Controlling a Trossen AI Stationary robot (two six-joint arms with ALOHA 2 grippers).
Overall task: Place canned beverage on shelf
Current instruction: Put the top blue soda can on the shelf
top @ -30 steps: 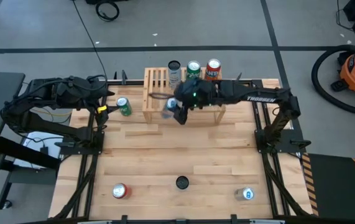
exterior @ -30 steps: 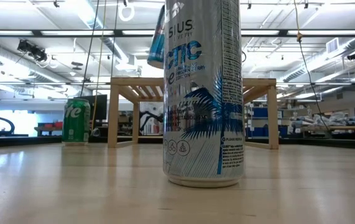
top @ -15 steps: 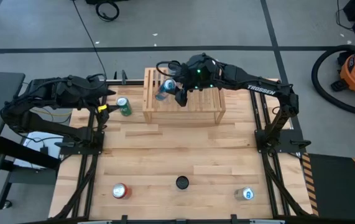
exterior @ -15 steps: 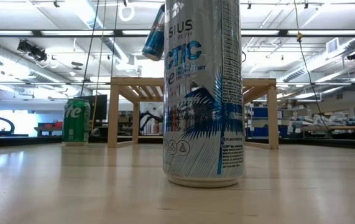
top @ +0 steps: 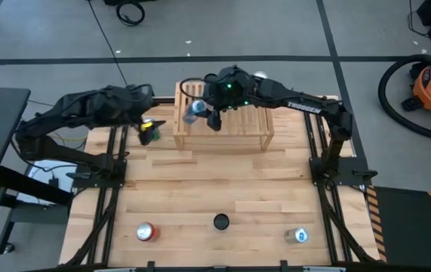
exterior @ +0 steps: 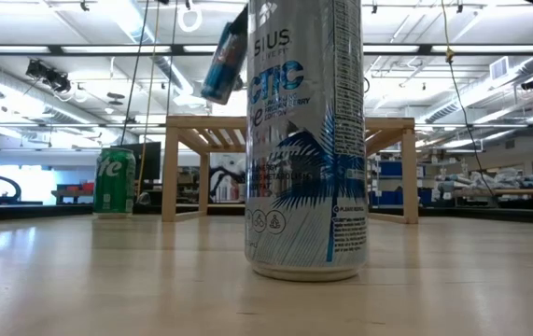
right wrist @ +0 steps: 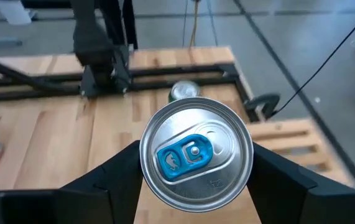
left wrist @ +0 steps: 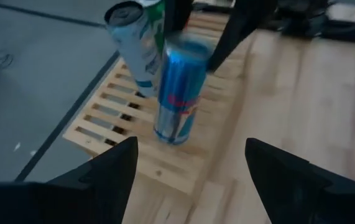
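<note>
On the table's far edge stands the light-wood shelf [top: 223, 125], and above its left end the right gripper [top: 204, 115] holds a blue can [top: 192, 111] tilted in the air, fingers clamped on its sides. Left of the shelf, the left gripper [top: 151, 125] hovers high above a green can [top: 149, 133], its fingers [left wrist: 112, 171] parted and holding nothing. Nearer the table's front stand a red can [top: 145, 231], a dark-topped can [top: 221, 221] and a blue-tabbed can [top: 300, 236].

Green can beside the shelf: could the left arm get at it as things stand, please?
Probably yes: the left gripper hovers high over the green can, jaws open and empty. The right gripper holds the blue can over the shelf, clear of that path.
</note>
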